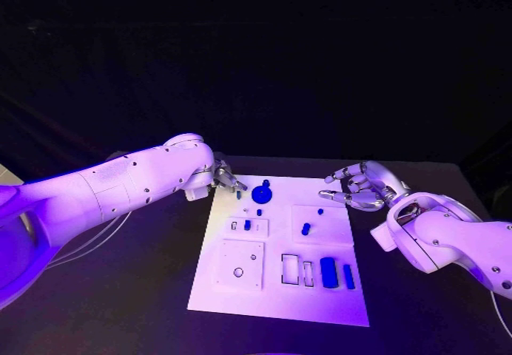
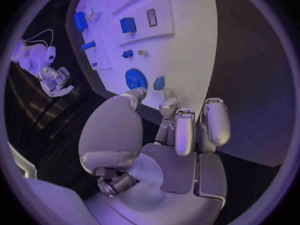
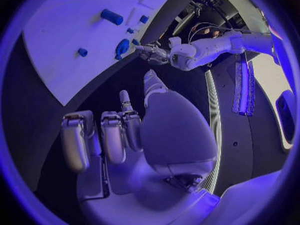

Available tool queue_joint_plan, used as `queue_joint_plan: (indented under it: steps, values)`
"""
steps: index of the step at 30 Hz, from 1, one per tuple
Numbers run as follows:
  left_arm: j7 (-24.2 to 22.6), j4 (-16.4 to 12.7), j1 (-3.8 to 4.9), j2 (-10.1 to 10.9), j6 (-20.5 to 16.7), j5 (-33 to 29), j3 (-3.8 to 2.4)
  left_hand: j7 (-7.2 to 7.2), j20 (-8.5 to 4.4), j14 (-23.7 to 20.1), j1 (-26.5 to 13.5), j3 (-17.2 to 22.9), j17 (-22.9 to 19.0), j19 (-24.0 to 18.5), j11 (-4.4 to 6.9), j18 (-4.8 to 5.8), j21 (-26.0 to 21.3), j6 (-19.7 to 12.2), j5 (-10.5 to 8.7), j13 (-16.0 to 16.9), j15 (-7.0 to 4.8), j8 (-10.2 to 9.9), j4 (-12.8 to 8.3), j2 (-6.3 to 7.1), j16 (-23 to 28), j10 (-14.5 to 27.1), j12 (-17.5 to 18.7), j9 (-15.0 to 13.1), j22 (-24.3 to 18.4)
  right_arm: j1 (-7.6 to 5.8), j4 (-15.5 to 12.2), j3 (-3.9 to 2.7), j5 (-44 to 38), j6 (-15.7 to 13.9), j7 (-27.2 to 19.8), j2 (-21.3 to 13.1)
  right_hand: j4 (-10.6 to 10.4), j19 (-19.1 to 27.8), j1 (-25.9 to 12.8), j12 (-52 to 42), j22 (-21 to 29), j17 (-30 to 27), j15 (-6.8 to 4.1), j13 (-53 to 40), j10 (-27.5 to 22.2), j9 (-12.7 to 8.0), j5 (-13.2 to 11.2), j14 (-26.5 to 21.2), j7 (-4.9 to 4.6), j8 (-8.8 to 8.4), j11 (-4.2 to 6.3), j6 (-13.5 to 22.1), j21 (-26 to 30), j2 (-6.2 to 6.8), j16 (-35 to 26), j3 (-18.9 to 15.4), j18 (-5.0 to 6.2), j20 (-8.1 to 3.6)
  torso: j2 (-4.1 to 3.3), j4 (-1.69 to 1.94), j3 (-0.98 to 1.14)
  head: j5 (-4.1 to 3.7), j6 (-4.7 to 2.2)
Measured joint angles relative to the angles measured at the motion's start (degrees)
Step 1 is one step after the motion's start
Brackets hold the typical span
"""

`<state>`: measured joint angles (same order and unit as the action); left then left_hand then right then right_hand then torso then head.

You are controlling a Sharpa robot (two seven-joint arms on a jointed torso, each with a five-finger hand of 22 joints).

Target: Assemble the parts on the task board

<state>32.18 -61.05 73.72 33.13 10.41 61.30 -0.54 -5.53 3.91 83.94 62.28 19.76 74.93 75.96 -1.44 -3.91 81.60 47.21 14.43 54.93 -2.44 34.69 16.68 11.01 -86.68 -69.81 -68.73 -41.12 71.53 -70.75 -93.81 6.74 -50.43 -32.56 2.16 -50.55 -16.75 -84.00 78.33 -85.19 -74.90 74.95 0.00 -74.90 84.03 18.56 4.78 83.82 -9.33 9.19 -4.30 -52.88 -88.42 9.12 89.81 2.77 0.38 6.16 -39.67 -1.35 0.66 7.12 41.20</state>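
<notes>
Hovering just short of the round blue part [image 1: 261, 195] at the task board's [image 1: 331, 307] far edge, the left hand [image 1: 222, 177], fingers loosely spread and empty, could nudge it aside; the right hand [image 1: 359, 188] hangs empty too.

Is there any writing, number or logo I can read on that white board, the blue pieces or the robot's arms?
None can be read.
The task board shows outlined slots, no lettering.
The blue parts are plain.
The left hand and right hand show no legible marks.
</notes>
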Motion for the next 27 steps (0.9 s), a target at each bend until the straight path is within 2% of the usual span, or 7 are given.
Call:
queue_joint_plan:
  steps: [10, 16, 24, 27]
  values:
    - [-0.55, 1.5, 0.0, -1.01, 0.66, 0.23, 0.2, 0.0, 0.0, 0.0, 0.23, 0.0, 0.0, 0.0, 0.0, 0.0, 0.0, 0.0, 0.0, 0.25, 0.0, 0.0, 0.0, -0.23, 0.0, 0.0, 0.0, 0.06, 0.0, 0.0, 0.07, 0.0, -0.01, 0.01, 0.0, 0.21, 0.0, 0.0, 0.0, 0.0, 0.0, -0.01, 0.0, 0.0, 0.0, 0.0, 0.0, 0.0, 0.0, 0.0, 0.0, 0.0, 0.0, 0.0, 0.0, 0.0, 0.0, 0.0, -0.17, -0.04, 0.03, -0.02, -0.04]
    - [-0.77, 2.2, 0.0, -1.37, 1.22, 0.21, 0.54, 0.22, 0.0, 0.0, 2.03, 0.0, -0.01, 0.0, 0.0, 0.0, 0.0, 0.83, 0.0, 0.69, 0.0, 0.01, 0.0, -2.03, 0.0, 0.0, -0.49, 0.72, 0.04, 0.0, 0.09, 0.0, -0.01, 0.01, 0.0, 0.22, 0.0, 0.0, 0.0, 0.0, -0.05, -0.01, 0.0, 0.0, 0.0, 0.0, 0.0, 0.0, 0.0, 0.0, 0.0, 0.0, 0.0, 0.0, 0.0, 0.0, 0.0, 0.0, -0.18, -0.04, 0.02, -0.04, 0.16]
    - [-0.9, 2.32, 0.0, -1.37, 1.54, 0.2, 0.65, 0.83, -0.01, 0.0, 4.11, 0.91, -0.01, 0.0, 0.64, 0.0, 0.0, 2.48, 0.0, 1.54, 0.0, 0.04, -0.1, -2.59, 0.0, -0.65, -1.17, 0.86, 0.35, 0.0, 0.09, 0.0, -0.01, 0.02, 0.0, 0.23, 0.0, 0.0, 0.0, 0.0, -0.04, -0.02, 0.0, 0.0, 0.0, 0.0, 0.0, 0.0, 0.0, 0.0, 0.0, 0.0, 0.0, 0.0, 0.0, 0.0, 0.0, 0.0, -0.16, -0.04, 0.02, 0.01, 0.34]
    - [-0.92, 2.23, 0.0, -1.3, 1.57, 0.2, 0.65, 1.38, -0.01, 0.03, 5.72, 1.75, -0.01, 0.0, 1.07, 0.0, 0.0, 3.45, 0.0, 1.87, -0.03, 1.62, -0.19, -3.15, -0.03, -1.08, -1.55, 0.23, 0.54, 0.0, 0.11, 0.0, -0.01, 0.02, 0.0, 0.24, 0.0, 0.0, 0.0, 0.0, -0.04, -0.02, 0.0, 0.0, 0.0, 0.01, 0.0, 0.0, 0.0, 0.0, 0.0, 0.0, 0.0, 0.0, 0.0, 0.0, 0.0, 0.0, -0.13, -0.04, 0.02, 0.02, 0.4]
